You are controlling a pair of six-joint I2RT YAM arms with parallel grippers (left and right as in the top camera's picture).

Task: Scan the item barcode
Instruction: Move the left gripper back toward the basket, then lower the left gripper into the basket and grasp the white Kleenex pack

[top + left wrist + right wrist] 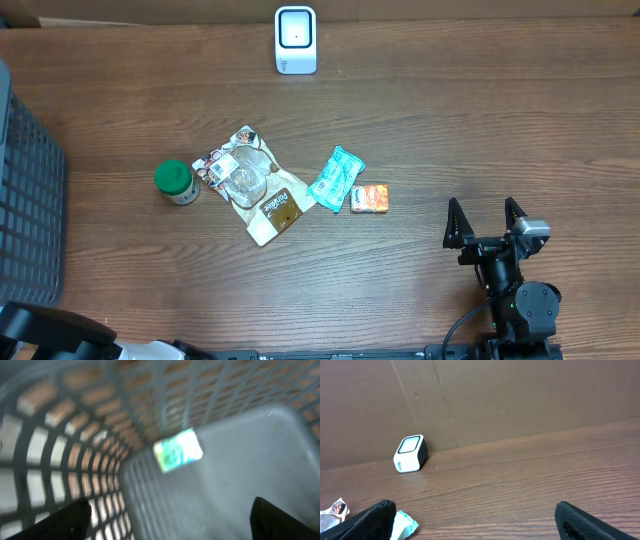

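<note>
The white barcode scanner (pixel 295 40) stands at the table's far edge; the right wrist view has the scanner (pixel 411 453) at far left. In the left wrist view, a small shiny green packet (pixel 177 449) lies on the floor of a grey mesh basket (pixel 60 450). My left gripper (pixel 170 520) hangs open above the basket floor, short of the packet, with nothing between its fingers (pixel 70 520). My right gripper (pixel 487 222) rests open and empty low over the table at the right, right of an orange packet (pixel 370 198).
Mid-table lie a green-lidded jar (pixel 176 182), a clear snack bag (pixel 250 185) and a teal packet (pixel 336 178). The teal packet (pixel 402 526) is well to the left of my right gripper. The dark basket (pixel 25 200) fills the left edge. A cardboard wall backs the table.
</note>
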